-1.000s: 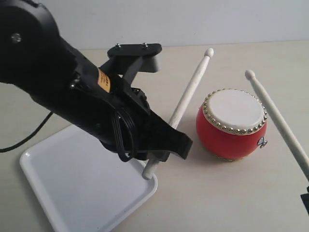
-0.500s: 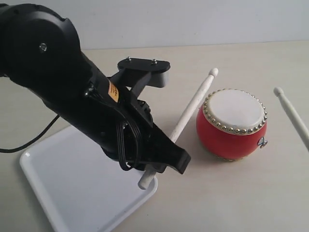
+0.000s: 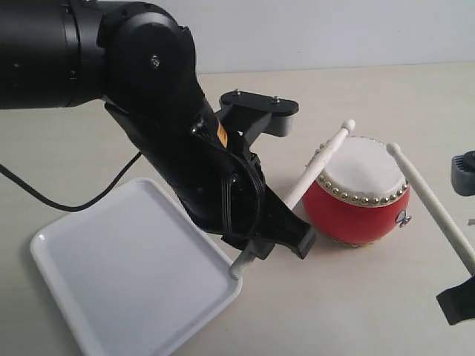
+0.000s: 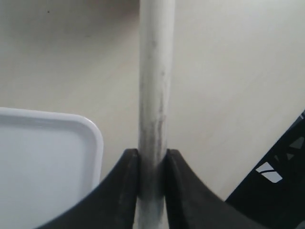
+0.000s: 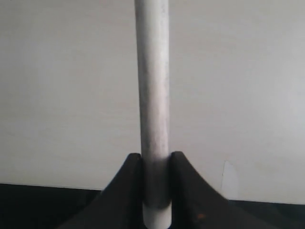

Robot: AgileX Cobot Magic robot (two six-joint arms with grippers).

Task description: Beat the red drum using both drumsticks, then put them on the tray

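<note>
Beige surface (image 3: 356,311): glossy red drum (image 3: 355,211), cream studded skin, sits right of white tray (image 3: 111,267). Left tool (image 4: 152,164) clamped on left drumstick (image 3: 315,174), right tool (image 5: 156,164) clamped on right drumstick (image 3: 427,200); both tips at skin's edge.

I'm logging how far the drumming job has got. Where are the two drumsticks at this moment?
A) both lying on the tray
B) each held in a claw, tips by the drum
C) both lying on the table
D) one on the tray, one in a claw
B: the left claw is shut on the left drumstick and the right claw on the right drumstick, both tips by the red drum; the tray holds neither.
</note>
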